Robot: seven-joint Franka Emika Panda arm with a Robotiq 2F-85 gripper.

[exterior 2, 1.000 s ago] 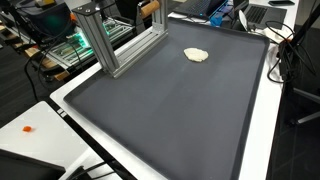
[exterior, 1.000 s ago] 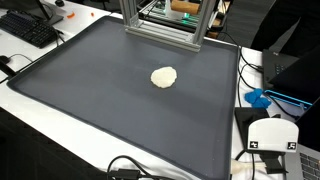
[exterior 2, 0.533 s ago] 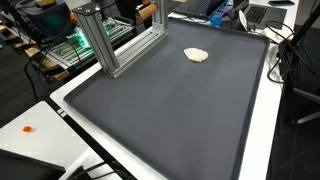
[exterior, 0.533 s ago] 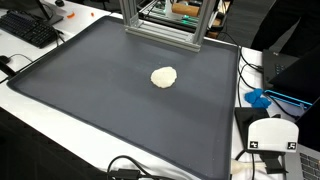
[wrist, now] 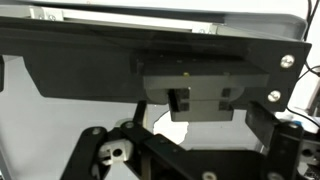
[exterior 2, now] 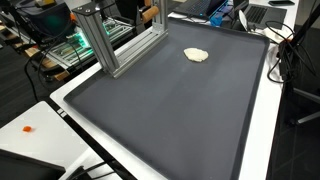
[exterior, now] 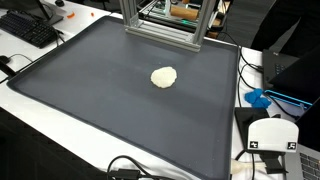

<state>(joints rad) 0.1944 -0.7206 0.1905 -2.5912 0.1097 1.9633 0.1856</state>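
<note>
Change: only the wooden roller beyond the frame has shifted in either exterior view since a second ago; the lump lies on the same spot of the mat, and no arm has come into those views.
Table (exterior: 60, 130): white, and it carries everything here; its bare edge runs round the mat in both exterior views.
Mat (exterior: 100, 90): dark grey with a raised rim, covering most of the table; its surface is bare apart from the lump and the foot of the frame.
Frame (exterior: 160, 25): aluminium bars standing on the mat's far edge in an exterior view, well apart from the lump.
Keyboard (exterior: 28, 28): black, off the mat at one corner.
Box (exterior: 272, 135): white with black markers, beside the mat's near corner, with a blue part (exterior: 258, 98) just behind it.
End effector (wrist: 190, 165): mine, seen only in the wrist view, where its dark links show at the bottom under a dark bolted plate (wrist: 150, 60) close ahead. The tips are wide apart in that picture, so it is released. I see the lump between the links, on the mat beyond.
Lump (exterior: 164, 76): pale, soft-looking and rounded, lying alone on the mat, nearer the frame end than the near edge; also visible at (exterior 2: 196, 55).
Speck (exterior 2: 27, 129): small and orange, on a white surface off the mat.
Progress: by my judgement nothing is in hand; the lump sits free and untouched, and I am not over it.
</note>
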